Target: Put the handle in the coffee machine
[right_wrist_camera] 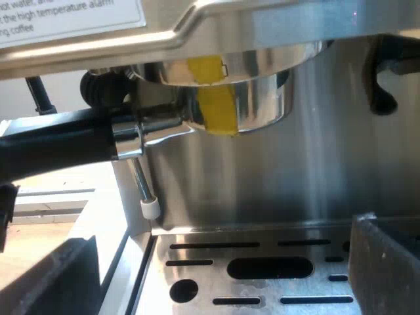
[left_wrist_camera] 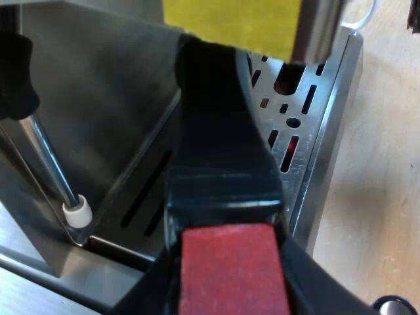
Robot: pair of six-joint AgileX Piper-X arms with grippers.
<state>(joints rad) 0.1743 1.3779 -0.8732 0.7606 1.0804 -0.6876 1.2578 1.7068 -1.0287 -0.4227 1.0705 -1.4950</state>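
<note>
Under the espresso machine's front, above the drip tray, the metal holder is raised with its basket against the round head, a strip of yellow tape on its wall. Its black handle runs level, and the long axis lies sideways along the machine's front rather than straight out from it. The basket end is at the head, and the red end points away past the tray's corner by the steam wand. The left gripper is clamped on the handle near the red end, one dark finger on each side of it. The right gripper is out in front of the machine, clear of the tray's slotted plate, its fingers wide apart with nothing between them. I judge the lifting and seating to be largely done. What seems left is the turn that swings the handle round to lock, then letting go. Whether the lugs have caught inside the head cannot be told.
</note>
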